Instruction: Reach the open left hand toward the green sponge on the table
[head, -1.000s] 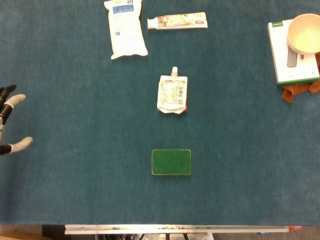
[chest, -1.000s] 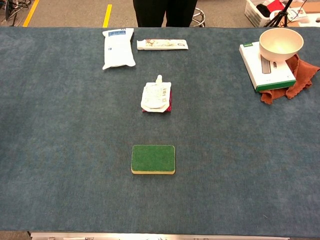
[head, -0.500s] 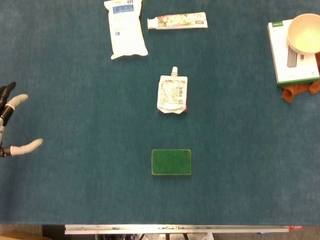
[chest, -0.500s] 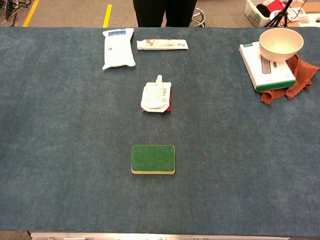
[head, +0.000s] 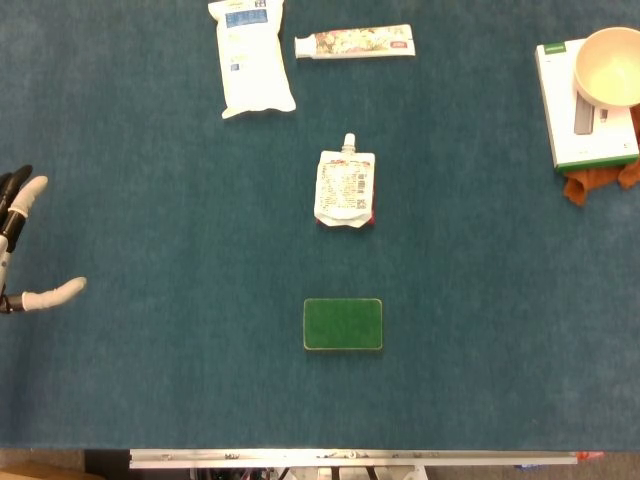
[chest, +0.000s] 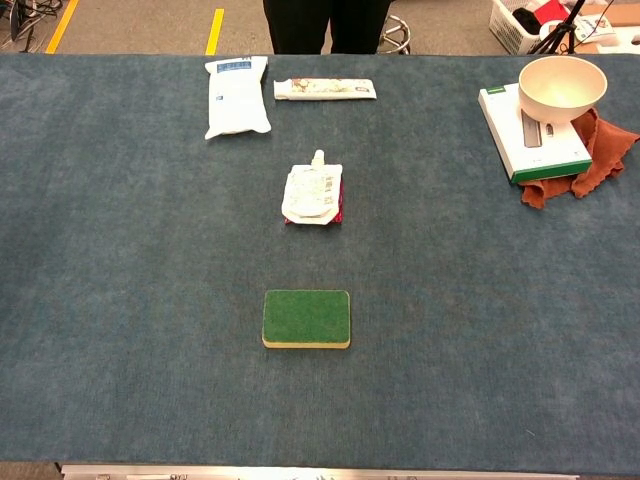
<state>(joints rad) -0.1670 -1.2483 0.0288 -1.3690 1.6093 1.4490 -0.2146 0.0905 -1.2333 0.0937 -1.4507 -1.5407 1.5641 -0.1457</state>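
Matt, felt-like blue cloth over the table (chest: 120, 250), finely napped, with a bare metal strip (head: 350, 458) along the near edge. Rough green scouring face on the sponge (chest: 306, 316) over a soft yellow foam layer. Glossy plastic film on the white pouch (head: 345, 186) (creased near the spout). Smooth, faintly shiny bowl (chest: 562, 87); crumpled rust cloth (chest: 596, 150), matt. Pale smooth fingertips (head: 60, 291), plastic-looking.
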